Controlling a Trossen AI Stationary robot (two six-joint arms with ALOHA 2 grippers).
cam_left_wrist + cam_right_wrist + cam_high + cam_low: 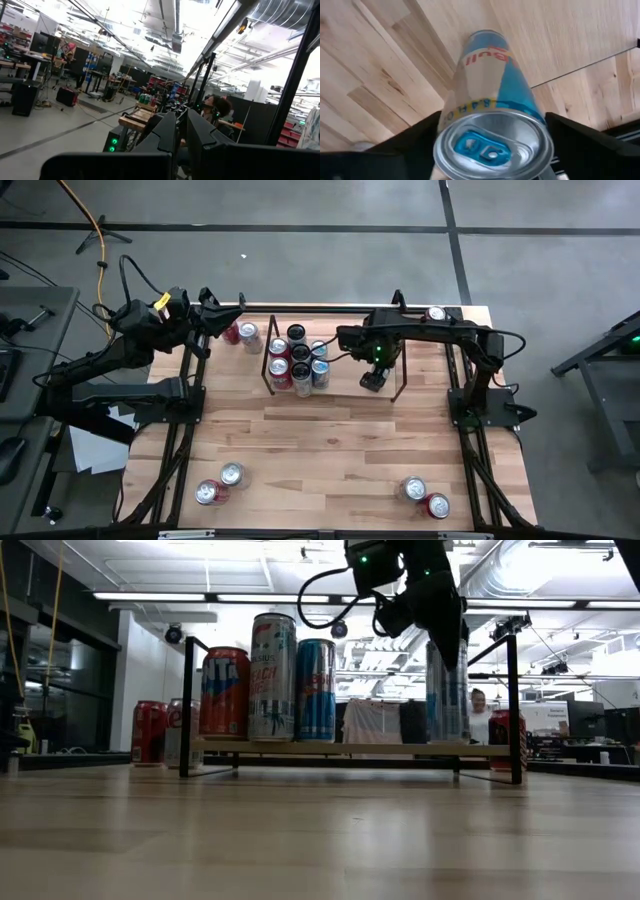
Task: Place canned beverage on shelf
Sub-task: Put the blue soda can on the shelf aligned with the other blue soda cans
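Observation:
The shelf (350, 748), a low black-rod rack, stands at the table's far middle (268, 375). A tall blue-and-silver can (492, 100) stands upright on the shelf's right part (447, 690). My right gripper (440, 625) points down over it, open, one finger on either side of the can's upper end. Several other cans (298, 360) stand on the shelf's left part. My left gripper (182, 132) is shut and held up off the table at the far left (212, 310), holding nothing. My right gripper comes from above with one finger (415, 137) on each side of the can's upper wall (445, 117), just below the rim. The can's top hides the fingertips, so I cannot tell whether they touch it. The can stands upright on the shelf.
Two cans (241, 333) stand on the table left of the shelf and one (436, 313) at the far right. Two more cans (220, 483) lie near the front left, two (425, 497) near the front right. Bare wood lies between shelf and near edge.

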